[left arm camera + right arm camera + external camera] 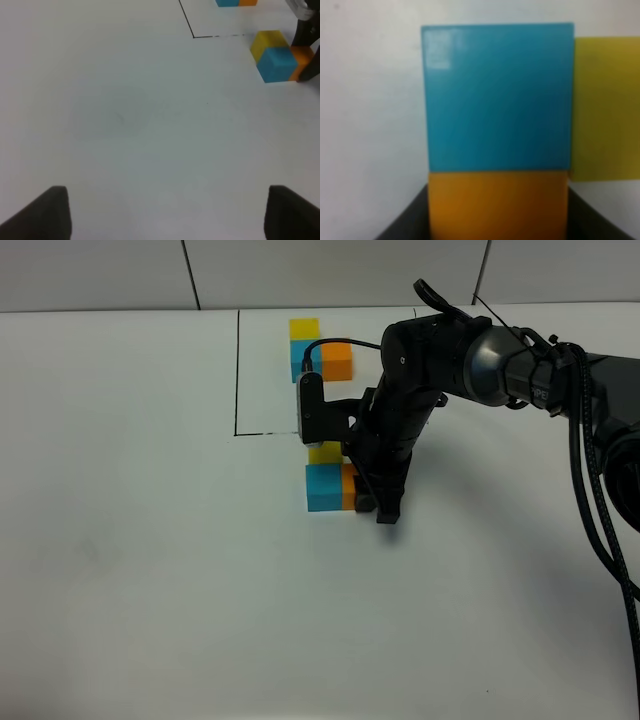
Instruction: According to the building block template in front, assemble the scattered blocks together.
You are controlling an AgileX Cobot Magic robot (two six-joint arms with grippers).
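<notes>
The template stands at the back inside a thin black outline (238, 370): a yellow cube (304, 328), a sky-blue cube (299, 359) and an orange cube (337, 361) joined in an L. In front of the outline the scattered blocks sit together: yellow (323, 452), sky-blue (323, 487) and orange (348, 487). My right gripper (366, 502) reaches down and is shut on the orange block (497, 205), which touches the sky-blue block (497, 97); the yellow block (607, 107) touches the sky-blue one on another side. My left gripper (167, 215) is open and empty, far from the blocks (278, 64).
The white table (150, 560) spreads around the blocks. The right arm with its black cables (600, 500) comes in from the right. The outline's corner (194, 36) lies to the left of the group of blocks.
</notes>
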